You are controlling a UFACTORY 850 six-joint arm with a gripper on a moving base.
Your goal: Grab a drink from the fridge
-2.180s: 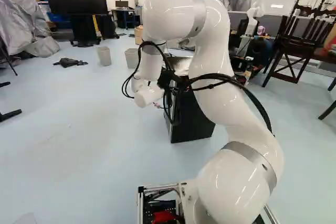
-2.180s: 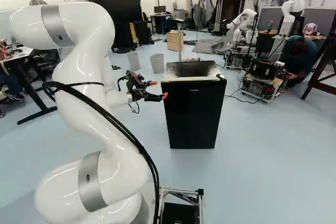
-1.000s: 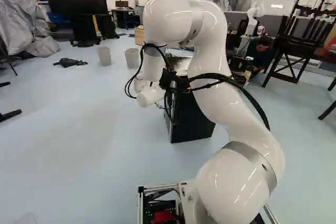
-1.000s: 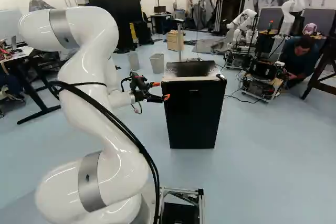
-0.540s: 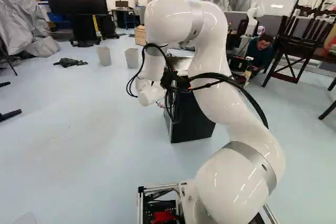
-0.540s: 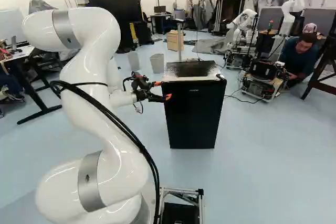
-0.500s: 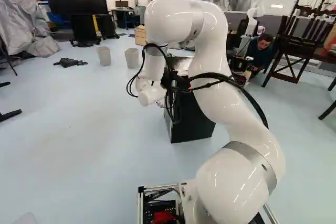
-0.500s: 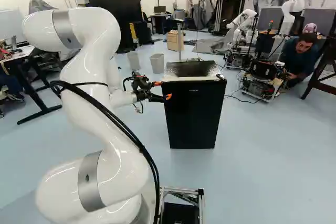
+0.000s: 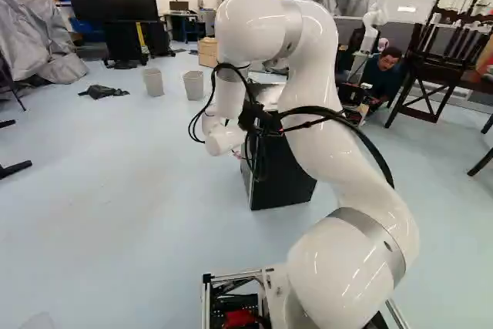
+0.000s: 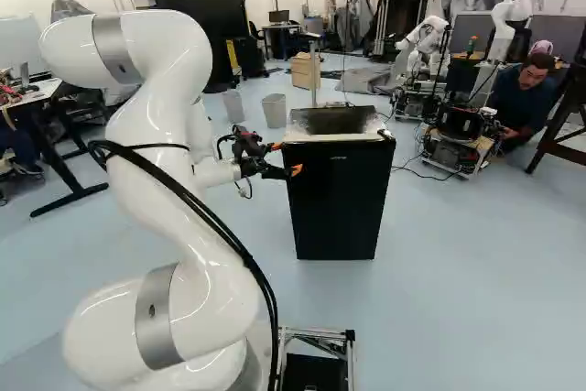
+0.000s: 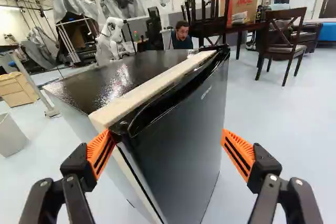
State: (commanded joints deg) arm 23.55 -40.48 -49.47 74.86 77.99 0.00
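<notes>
Presumably, opening up is the step in hand: the gripper [image 11: 166,142] gapes empty before the closed fridge [image 11: 94,90], one orange pad [image 11: 101,152] beside its front corner. Next, that pad should hook the nearby door [image 11: 181,135] edge; the drink, unseen, is likely inside.

Fridge [image 10: 339,208]: compact, box-shaped, standing upright on the pale blue floor [image 10: 458,281], right of centre in the right base view and partly hidden in the left base view. Door [image 11: 184,129] dark, smooth-faced, shut against the body. Top [image 11: 123,74] black and glossy, bearing bright reflections; a pale strip [image 11: 152,90] runs along its door-side edge. Side panel [image 11: 79,121] grey. Interior concealed by the door.
</notes>
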